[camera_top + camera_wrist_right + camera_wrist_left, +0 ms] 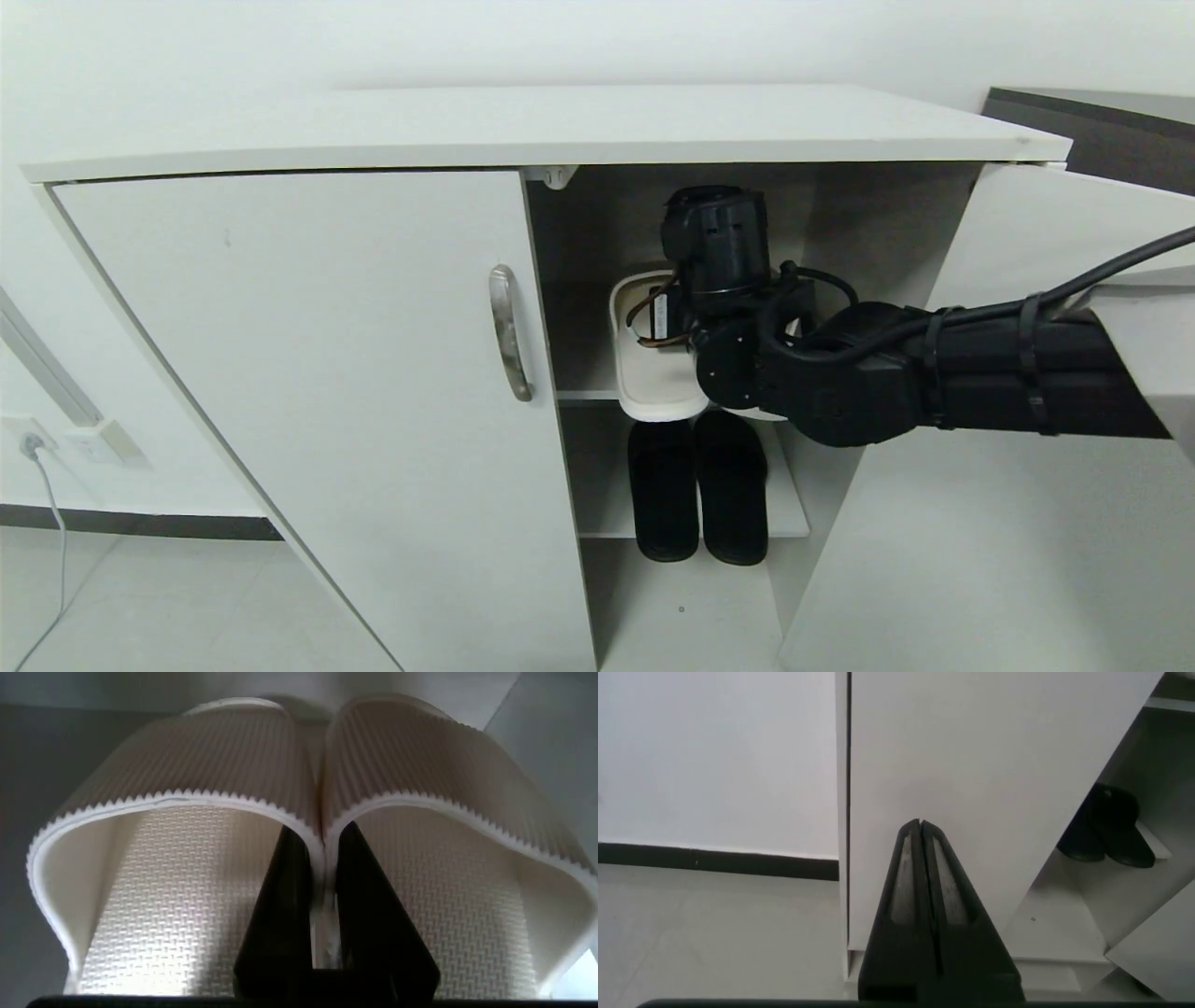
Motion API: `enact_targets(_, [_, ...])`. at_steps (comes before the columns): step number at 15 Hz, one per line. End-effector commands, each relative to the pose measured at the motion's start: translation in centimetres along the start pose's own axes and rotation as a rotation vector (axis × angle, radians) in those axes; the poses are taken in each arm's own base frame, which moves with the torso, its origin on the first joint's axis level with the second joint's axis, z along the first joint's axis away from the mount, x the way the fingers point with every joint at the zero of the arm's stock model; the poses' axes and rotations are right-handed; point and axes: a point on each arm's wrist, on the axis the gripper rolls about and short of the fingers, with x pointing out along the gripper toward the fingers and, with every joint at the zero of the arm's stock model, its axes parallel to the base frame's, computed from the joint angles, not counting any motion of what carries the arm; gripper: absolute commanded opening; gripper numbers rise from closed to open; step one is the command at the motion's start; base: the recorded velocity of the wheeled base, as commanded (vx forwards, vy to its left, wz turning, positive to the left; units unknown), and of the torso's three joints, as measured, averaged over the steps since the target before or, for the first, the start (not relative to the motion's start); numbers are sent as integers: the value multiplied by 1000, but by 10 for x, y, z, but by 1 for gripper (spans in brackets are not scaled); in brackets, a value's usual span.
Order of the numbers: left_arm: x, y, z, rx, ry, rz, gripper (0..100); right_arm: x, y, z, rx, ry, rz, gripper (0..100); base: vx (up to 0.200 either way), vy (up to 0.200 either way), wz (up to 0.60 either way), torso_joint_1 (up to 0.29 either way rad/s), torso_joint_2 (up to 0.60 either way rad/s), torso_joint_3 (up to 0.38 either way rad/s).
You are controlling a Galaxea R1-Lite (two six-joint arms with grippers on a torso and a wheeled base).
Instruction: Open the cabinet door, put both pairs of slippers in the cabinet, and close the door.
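White slippers [653, 387]: frame centre, at upper shelf inside cabinet [523, 126].
Right gripper [323, 859]: clamped on both slippers' inner strap edges.
Black slippers [698, 485]: lower shelf, directly below.
Left gripper [921, 835]: closed, empty, facing left door [971, 765].

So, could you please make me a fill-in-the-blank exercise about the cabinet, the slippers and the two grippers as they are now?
1. The black slippers lie on the ____ of the two shelves.
2. The right gripper is shut on the other slippers, which are ____.
3. The left gripper is ____ and holds nothing.
4. The door with the metal handle is ____.

Missing words: lower; white; shut; closed.
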Motion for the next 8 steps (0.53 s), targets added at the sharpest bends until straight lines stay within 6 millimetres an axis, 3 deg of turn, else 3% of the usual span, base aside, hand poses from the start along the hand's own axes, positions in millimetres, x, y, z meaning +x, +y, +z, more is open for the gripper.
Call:
enact_targets(1, [0,0,0,0,1,1,0,10,2,-5,-2,4,-4,0,0,0,0,0,0,0])
enact_targets(8, [0,0,0,0,1,1,0,18,1,-11,-7,12,-14,0,0,0,0,0,0,0])
